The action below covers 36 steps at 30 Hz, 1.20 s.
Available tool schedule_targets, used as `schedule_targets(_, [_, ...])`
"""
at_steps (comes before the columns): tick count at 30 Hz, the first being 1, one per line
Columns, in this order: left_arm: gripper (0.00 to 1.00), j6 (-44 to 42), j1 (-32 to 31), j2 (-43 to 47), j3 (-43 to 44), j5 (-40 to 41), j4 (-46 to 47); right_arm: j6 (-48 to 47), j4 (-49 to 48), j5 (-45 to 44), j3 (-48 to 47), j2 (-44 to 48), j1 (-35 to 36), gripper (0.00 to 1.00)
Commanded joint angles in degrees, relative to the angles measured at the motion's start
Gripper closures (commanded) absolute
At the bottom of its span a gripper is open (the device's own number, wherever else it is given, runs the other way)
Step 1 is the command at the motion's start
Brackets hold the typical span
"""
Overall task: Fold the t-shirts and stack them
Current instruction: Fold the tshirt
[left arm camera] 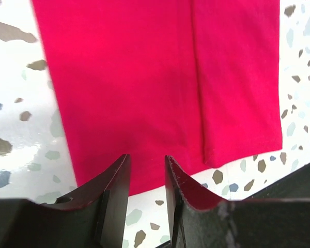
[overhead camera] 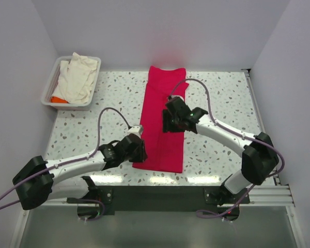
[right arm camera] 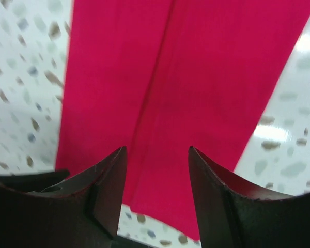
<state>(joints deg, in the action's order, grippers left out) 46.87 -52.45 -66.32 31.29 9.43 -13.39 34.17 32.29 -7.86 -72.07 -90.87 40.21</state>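
Crimson t-shirt (overhead camera: 164,90) is folded lengthwise only; cream t-shirt (overhead camera: 78,77) at ten o'clock waits. Left gripper (left arm camera: 147,157), right gripper (right arm camera: 157,150) gape empty.

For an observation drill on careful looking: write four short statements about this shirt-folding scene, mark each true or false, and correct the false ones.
1. The red shirt lies on the table as a long folded strip. True.
2. The cream shirt is stacked on the red shirt. False: it lies in the tray at the far left corner.
3. The left gripper and right gripper are both open. True.
4. The left gripper grips the red shirt. False: it is empty, at the shirt's near edge.
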Motion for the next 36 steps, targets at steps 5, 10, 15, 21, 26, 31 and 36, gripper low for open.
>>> schedule_targets(5, [0.62, -2.1, -5.1, -5.4, 4.0, 0.1, 1.3, 6.5, -0.1, 0.6, 13.7, 10.4, 6.1, 0.51])
schedule_targets(10, [0.6, -2.7, -6.8, -8.6, 6.9, 1.4, 0.0, 6.2, -1.6, -0.6, 19.1, 13.4, 6.5, 0.52])
schedule_targets(15, [0.6, -4.3, -7.8, -11.6, 9.6, 2.5, -0.7, 5.1, -1.4, -2.9, 20.1, 16.0, 6.5, 0.52])
schedule_targets(21, [0.61, -4.7, -8.8, -15.6, 11.4, 3.6, -2.4, 5.1, -1.6, -3.0, 21.1, 18.2, 6.4, 0.52])
schedule_targets(26, [0.61, -4.4, -10.7, -17.3, 11.6, 4.8, -3.0, 5.0, -2.0, -3.0, 21.8, 18.9, 6.4, 0.52])
schedule_targets(31, [0.61, -4.8, -12.1, -17.7, 12.2, 6.1, -3.8, 5.0, -2.4, -2.2, 22.5, 18.7, 6.5, 0.52])
schedule_targets(36, [0.61, -5.9, -12.7, -17.8, 14.1, 7.6, -5.3, 5.1, -2.9, -1.9, 22.9, 18.9, 6.5, 0.52])
